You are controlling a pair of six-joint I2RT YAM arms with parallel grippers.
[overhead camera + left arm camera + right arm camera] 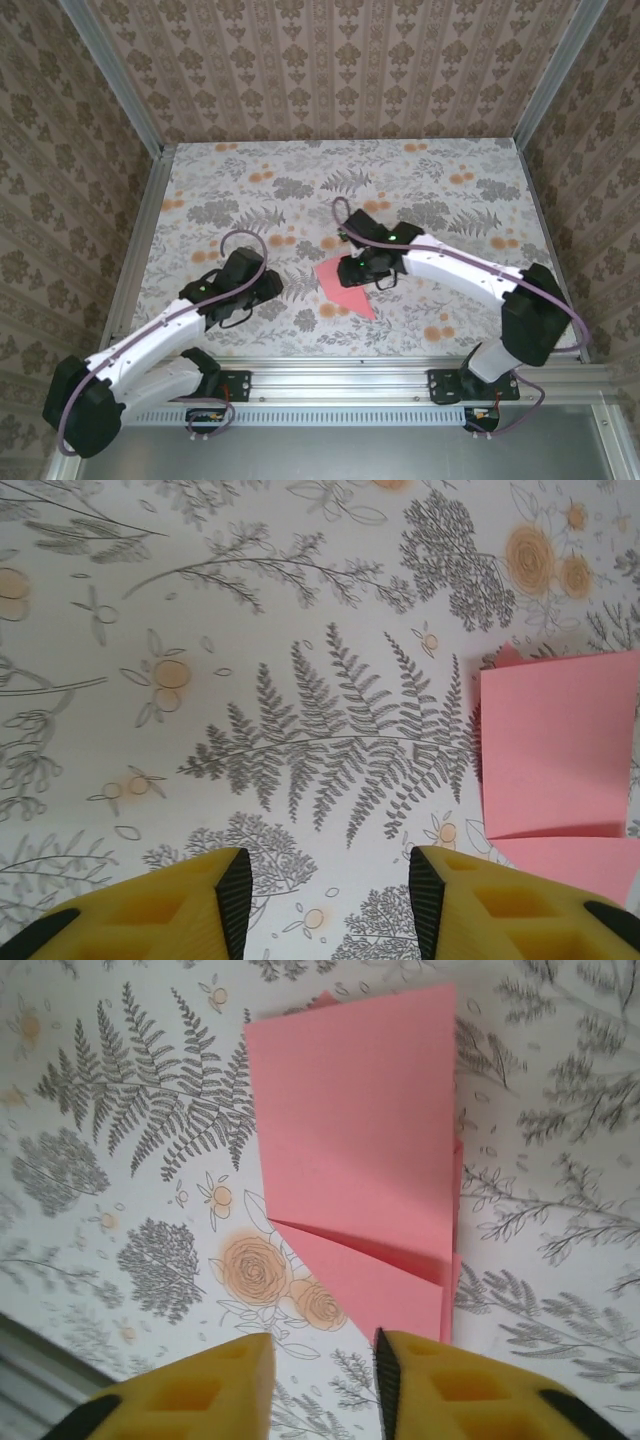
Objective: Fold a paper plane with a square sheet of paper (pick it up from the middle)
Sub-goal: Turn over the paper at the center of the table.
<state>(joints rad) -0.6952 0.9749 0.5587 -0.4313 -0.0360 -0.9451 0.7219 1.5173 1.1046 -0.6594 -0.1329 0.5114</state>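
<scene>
While the partly folded salmon-pink paper (345, 288) is lying flat near the middle of the table (230, 180), the right gripper (325, 1370) is hovering over it, jaws apart, seemingly lining up for the next crease. The left gripper (330, 880) is hanging just beside the paper, jaws apart, gripping nothing.

Damask-patterned walls (330, 70) on three sides; floral-print table cover (420, 170); aluminium frame posts (112, 75); even light.
</scene>
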